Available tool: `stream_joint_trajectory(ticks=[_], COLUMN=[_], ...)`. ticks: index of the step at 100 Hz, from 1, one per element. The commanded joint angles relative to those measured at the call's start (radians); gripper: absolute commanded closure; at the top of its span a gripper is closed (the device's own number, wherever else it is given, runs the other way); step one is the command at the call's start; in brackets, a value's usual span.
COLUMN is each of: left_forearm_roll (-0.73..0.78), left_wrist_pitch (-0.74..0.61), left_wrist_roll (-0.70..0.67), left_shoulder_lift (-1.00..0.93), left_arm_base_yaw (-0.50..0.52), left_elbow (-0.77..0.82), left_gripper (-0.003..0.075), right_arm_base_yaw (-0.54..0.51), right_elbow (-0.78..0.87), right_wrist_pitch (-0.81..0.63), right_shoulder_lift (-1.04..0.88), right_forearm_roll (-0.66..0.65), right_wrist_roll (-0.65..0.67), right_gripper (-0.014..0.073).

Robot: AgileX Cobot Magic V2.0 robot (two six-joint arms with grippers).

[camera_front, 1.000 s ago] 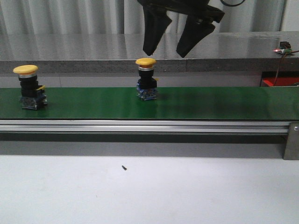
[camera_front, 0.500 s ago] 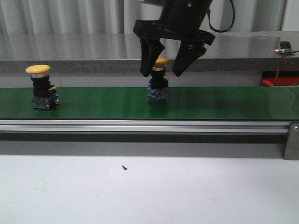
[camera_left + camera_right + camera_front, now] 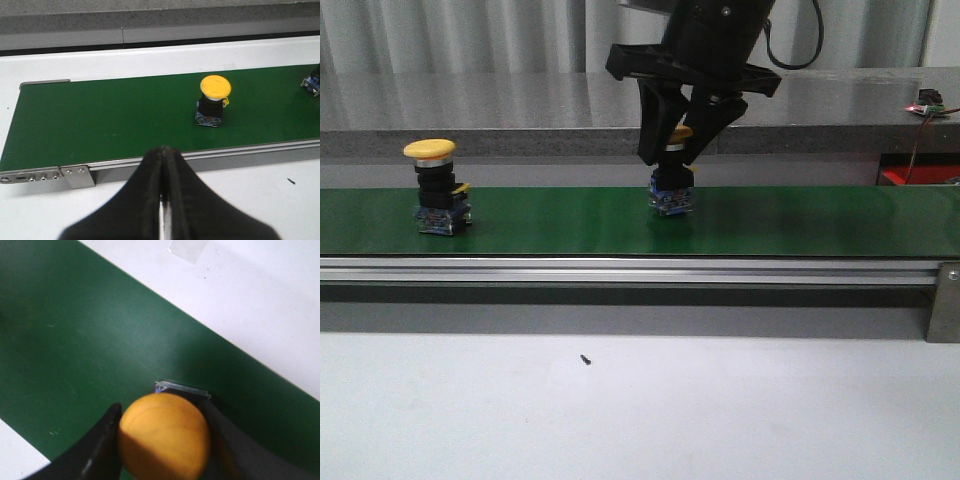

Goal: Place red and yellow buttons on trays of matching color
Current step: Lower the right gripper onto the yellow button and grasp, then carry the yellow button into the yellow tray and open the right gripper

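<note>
A green belt runs across the scene on a metal rail, with a white table in front of it and a grey counter and pale corrugated wall behind. A small dark speck lies on the table. At the far right, something red sits below the counter, and a small board with a lit red light rests on the counter top.

Two yellow buttons stand upright on the belt, well apart. The left button stands free toward the left side. The middle button stands near the belt's centre, and the right gripper comes down from above and is clamped around its cap, one finger on each side. The left gripper hangs over the table's near edge, fingers pressed together, holding nothing.
</note>
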Motion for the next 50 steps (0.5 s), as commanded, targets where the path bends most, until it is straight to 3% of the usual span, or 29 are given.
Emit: stream_joint_trajectory(ticks=[1, 50], left_forearm_roll=[-0.033, -0.033], left_wrist_pitch=[-0.062, -0.062], left_wrist_roll=[0.001, 0.001], left_shoulder_lift=[-0.004, -0.004], left_arm_base_yaw=[-0.007, -0.007], left_elbow=[-0.028, -0.028], left_gripper=[0.074, 0.074], right_arm_base_yaw=[0.0, -0.029], right_elbow=[-0.032, 0.017], right_wrist_pitch=[-0.024, 0.029], right_shoulder_lift=[-0.062, -0.243], right_forearm_roll=[0.007, -0.001], right_wrist_roll=[-0.001, -0.001], right_gripper=[0.0413, 0.0413])
